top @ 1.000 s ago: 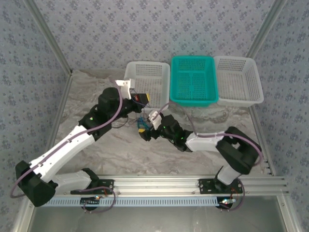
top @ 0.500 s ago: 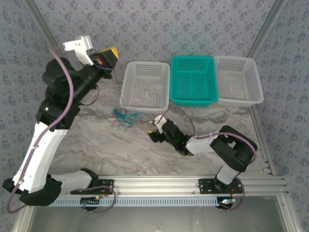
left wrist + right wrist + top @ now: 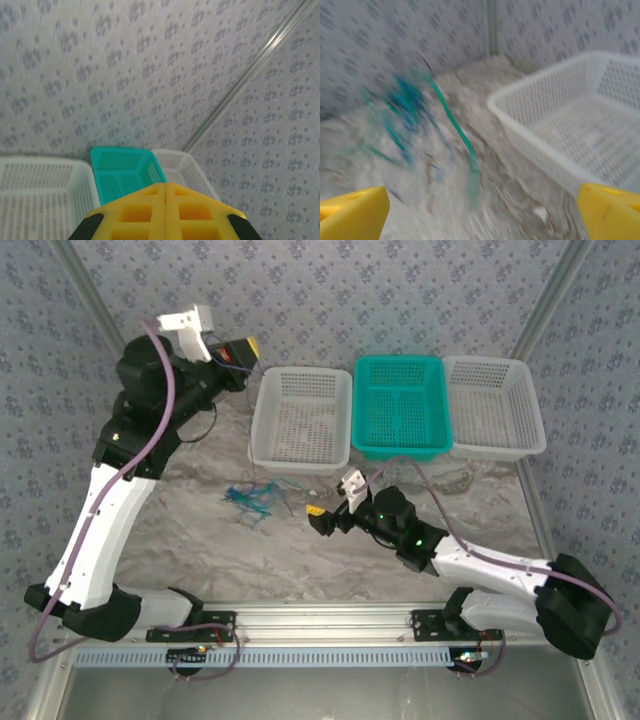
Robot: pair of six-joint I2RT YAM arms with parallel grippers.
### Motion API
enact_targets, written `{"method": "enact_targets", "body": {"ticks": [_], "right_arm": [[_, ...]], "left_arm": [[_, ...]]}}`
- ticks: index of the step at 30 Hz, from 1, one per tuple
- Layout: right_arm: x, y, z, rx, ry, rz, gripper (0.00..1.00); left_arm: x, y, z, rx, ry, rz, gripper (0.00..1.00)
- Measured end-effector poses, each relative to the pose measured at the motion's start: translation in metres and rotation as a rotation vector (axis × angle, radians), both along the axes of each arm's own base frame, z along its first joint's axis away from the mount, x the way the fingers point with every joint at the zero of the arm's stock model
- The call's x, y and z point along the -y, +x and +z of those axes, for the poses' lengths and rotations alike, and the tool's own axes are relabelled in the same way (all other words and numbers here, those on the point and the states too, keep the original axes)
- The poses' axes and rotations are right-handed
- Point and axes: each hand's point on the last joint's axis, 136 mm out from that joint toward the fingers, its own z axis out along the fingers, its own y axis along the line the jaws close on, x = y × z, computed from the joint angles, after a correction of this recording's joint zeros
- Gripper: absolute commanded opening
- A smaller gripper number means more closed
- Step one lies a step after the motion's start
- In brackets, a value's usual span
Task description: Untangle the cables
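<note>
This looks like a robot lab's test cell. A table draped in marble-print cloth is boxed in by patterned fabric walls hung on aluminium posts. A left arm and a right arm are bolted to a slotted rail along the table's near edge. At the far edge a teal basket stands between white baskets.

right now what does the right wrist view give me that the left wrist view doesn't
The right wrist view has the cables, a blurred blue and teal-green tangle on the table, ahead of the open right gripper. The left wrist view has the teal basket, the far white basket and the shut left gripper. Both take in the white basket nearest the cables and the patterned wall.
</note>
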Motion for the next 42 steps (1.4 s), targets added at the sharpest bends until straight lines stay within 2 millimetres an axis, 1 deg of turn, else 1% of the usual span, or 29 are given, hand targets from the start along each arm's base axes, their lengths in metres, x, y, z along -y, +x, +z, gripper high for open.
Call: {"method": "enact_targets", "body": {"ticks": [1,2,3,4,5,7,10,13,16,19,22,24,29,33,35,38,40,42], "right_arm": [[-0.002,-0.002,0.013,0.014,0.025,0.015,1.0],[-0.003,-0.004,0.022,0.021,0.044,0.026,1.0],[-0.005,-0.005,0.029,0.024,0.059,0.036,1.0],[-0.007,-0.005,0.031,0.017,0.068,0.046,1.0],[-0.01,-0.005,0.03,0.007,0.07,0.052,1.0],[-0.018,-0.002,0.02,-0.022,0.054,0.067,0.99],[-0.031,0.005,-0.003,-0.056,-0.004,0.076,0.99],[-0.038,0.012,-0.033,-0.054,-0.104,0.081,0.98],[-0.037,0.02,-0.055,-0.028,-0.2,0.073,0.98],[-0.03,0.033,-0.064,0.003,-0.252,0.053,0.98],[-0.023,0.046,-0.068,0.029,-0.269,0.035,0.98],[-0.024,0.048,-0.069,0.044,-0.269,0.044,0.98],[-0.042,0.039,-0.075,0.061,-0.238,0.126,0.98],[-0.06,0.025,-0.085,0.015,-0.205,0.191,0.99],[-0.068,0.019,-0.084,-0.019,-0.16,0.203,1.0],[-0.079,0.01,-0.075,-0.045,-0.094,0.211,1.0],[-0.085,0.004,-0.071,-0.033,-0.081,0.209,1.0],[-0.09,-0.001,-0.071,-0.038,-0.087,0.191,1.0]], "left_arm": [[0.002,0.002,-0.014,-0.034,0.003,-0.002,0.0],[0.003,0.004,-0.026,-0.06,0.005,-0.003,0.0],[0.004,0.006,-0.04,-0.09,0.003,-0.002,0.0],[0.005,0.007,-0.053,-0.119,0.0,-0.002,0.0],[0.005,0.007,-0.064,-0.141,-0.003,0.0,0.0],[0.005,0.007,-0.083,-0.184,-0.012,0.003,0.0],[0.006,0.005,-0.097,-0.213,-0.036,-0.001,0.0],[0.006,0.0,-0.1,-0.221,-0.06,-0.01,0.0],[0.005,-0.005,-0.094,-0.211,-0.081,-0.02,0.0],[0.004,-0.012,-0.088,-0.203,-0.1,-0.039,0.0],[0.005,-0.02,-0.082,-0.195,-0.114,-0.062,0.0],[0.005,-0.024,-0.079,-0.189,-0.121,-0.073,0.0],[0.007,-0.035,-0.073,-0.18,-0.133,-0.104,0.0],[0.009,-0.036,-0.076,-0.185,-0.131,-0.107,0.0],[0.009,-0.035,-0.08,-0.193,-0.127,-0.106,0.0],[0.009,-0.034,-0.087,-0.207,-0.12,-0.105,0.0],[0.01,-0.033,-0.09,-0.215,-0.117,-0.104,0.0],[0.01,-0.033,-0.093,-0.22,-0.114,-0.103,0.0]]}}
